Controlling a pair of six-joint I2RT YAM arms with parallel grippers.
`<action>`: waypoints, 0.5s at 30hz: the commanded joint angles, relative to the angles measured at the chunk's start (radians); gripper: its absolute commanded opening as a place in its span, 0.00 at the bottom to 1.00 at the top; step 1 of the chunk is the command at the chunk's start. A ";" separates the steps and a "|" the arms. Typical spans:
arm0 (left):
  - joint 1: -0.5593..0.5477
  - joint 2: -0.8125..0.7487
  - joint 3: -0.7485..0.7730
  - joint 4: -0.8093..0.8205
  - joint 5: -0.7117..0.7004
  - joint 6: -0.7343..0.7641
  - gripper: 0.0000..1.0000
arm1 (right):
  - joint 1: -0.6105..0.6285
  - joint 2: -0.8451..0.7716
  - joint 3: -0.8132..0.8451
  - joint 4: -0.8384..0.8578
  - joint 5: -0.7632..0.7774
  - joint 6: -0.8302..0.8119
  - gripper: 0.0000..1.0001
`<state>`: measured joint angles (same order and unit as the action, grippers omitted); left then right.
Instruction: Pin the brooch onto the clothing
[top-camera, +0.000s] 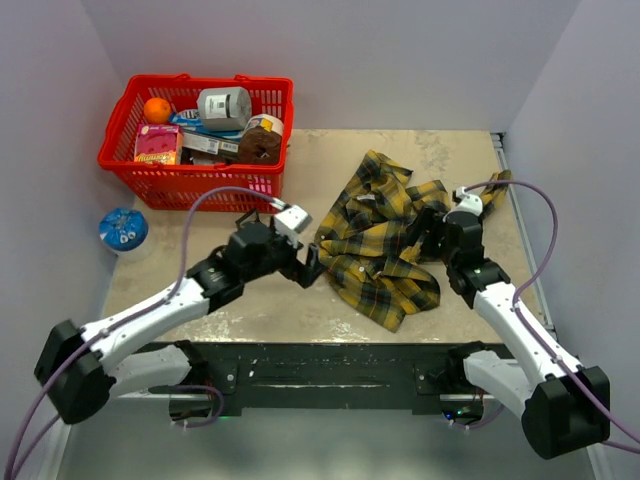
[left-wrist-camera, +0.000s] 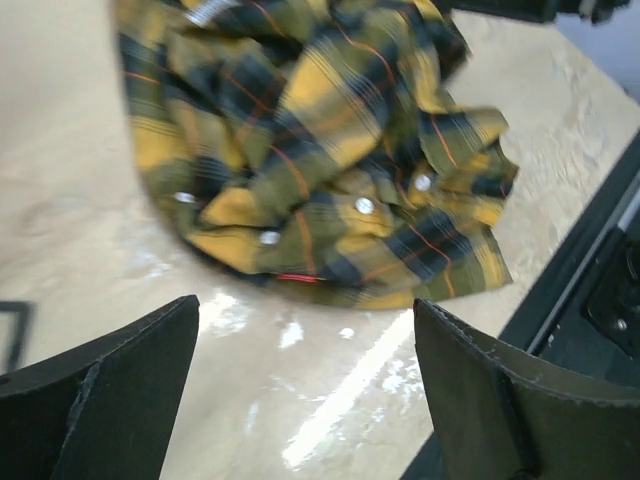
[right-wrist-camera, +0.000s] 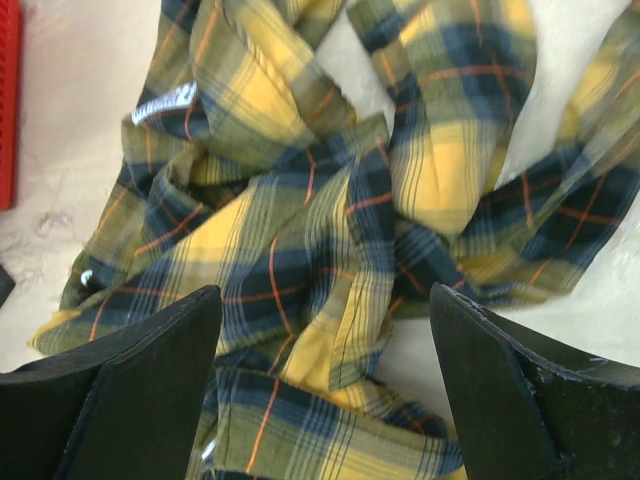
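Note:
The clothing (top-camera: 380, 240), a yellow-and-dark plaid shirt, lies crumpled on the table right of centre. In the left wrist view the clothing (left-wrist-camera: 320, 140) shows small white buttons (left-wrist-camera: 365, 205) along one edge. My left gripper (top-camera: 308, 266) sits just left of the shirt's near-left edge. The left gripper (left-wrist-camera: 305, 305) is open, with bare tabletop between its fingers. My right gripper (top-camera: 428, 232) hangs over the shirt's right side. The right gripper (right-wrist-camera: 325, 292) is open above folds of the clothing (right-wrist-camera: 330, 200), and a white label (right-wrist-camera: 165, 100) shows farther off. The brooch is out of view.
A red basket (top-camera: 128, 172) of groceries stands at the back left. In front of it, at the table's left edge, sits a blue-and-white round container (top-camera: 123, 230). The table's dark front rail (top-camera: 320, 365) runs between the arm bases. White walls close in both sides.

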<state>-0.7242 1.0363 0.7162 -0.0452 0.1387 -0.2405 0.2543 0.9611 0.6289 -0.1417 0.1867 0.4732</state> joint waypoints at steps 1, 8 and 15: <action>-0.093 0.180 0.074 0.128 -0.123 0.004 0.95 | 0.000 -0.033 -0.026 -0.027 -0.058 0.080 0.89; -0.093 0.378 0.222 0.237 -0.062 0.093 0.99 | 0.000 -0.097 -0.058 -0.165 0.022 0.123 0.95; -0.093 0.589 0.367 0.199 -0.056 0.185 0.99 | 0.002 -0.136 -0.098 -0.203 0.036 0.145 0.98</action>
<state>-0.8188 1.5558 1.0283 0.1192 0.0746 -0.1322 0.2550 0.8394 0.5514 -0.3153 0.1974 0.5812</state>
